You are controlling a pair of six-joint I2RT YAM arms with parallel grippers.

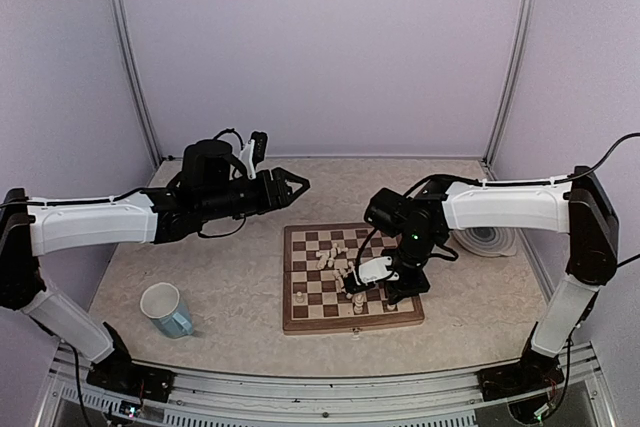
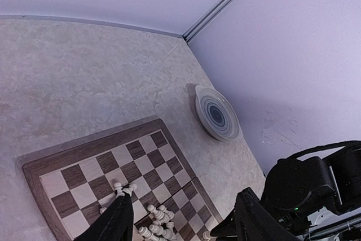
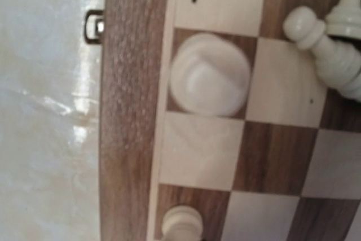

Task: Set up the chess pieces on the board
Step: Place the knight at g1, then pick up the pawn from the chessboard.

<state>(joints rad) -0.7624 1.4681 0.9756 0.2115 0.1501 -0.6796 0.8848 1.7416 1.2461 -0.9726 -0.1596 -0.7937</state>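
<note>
Chess pieces [image 1: 332, 265] heaped beside right end effector [image 1: 358, 291] (grip cannot be told) are judged awaiting placement; left end effector [image 1: 293, 185] is held released, clear of board [image 1: 300, 239].

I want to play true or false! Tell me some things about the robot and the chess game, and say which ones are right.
1. The mug stands on the board. False: it stands on the table, left of the board.
2. The left gripper is open and holds nothing. True.
3. All the chess pieces stand in neat rows. False: many lie heaped near the board's middle.
4. A ringed plate sits to the right of the board. True.
</note>
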